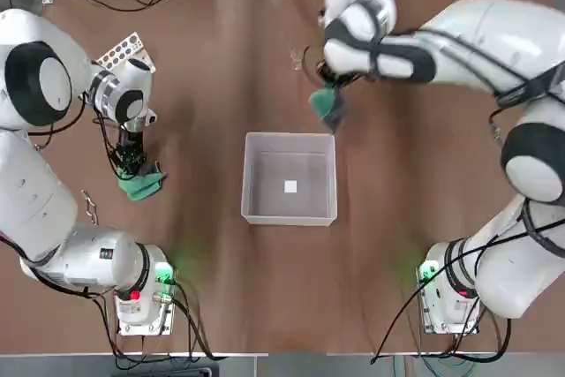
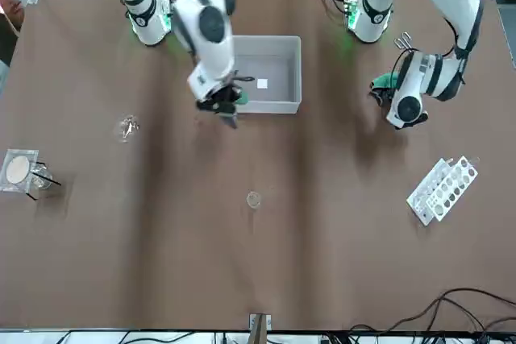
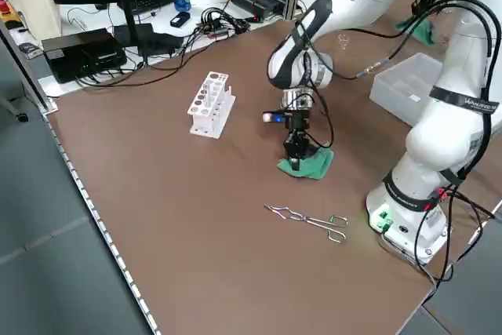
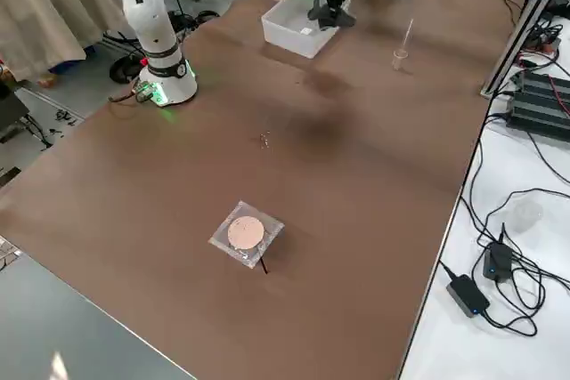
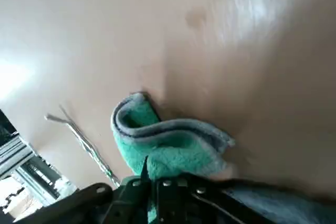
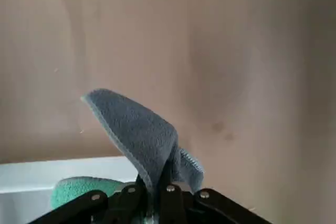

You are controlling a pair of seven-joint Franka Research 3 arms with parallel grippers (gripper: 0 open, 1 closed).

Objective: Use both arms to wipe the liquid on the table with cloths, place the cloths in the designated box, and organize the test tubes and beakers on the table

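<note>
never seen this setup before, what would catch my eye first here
The right gripper holds a teal and grey cloth in the air just beyond the far edge of the pale box at mid-table. At the robot's left, the left gripper pins a second green cloth onto the brown table, near a white tube rack.

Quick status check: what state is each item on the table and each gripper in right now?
Left gripper: shut on left cloth, pressing it on the table.
Left cloth: crumpled on the table.
Right gripper: shut on right cloth, raised beside the box's far right corner.
Right cloth: hanging off the table.
Box: open, no cloth inside.
Rack: upright, holes empty.
Tongs: lying flat.
</note>
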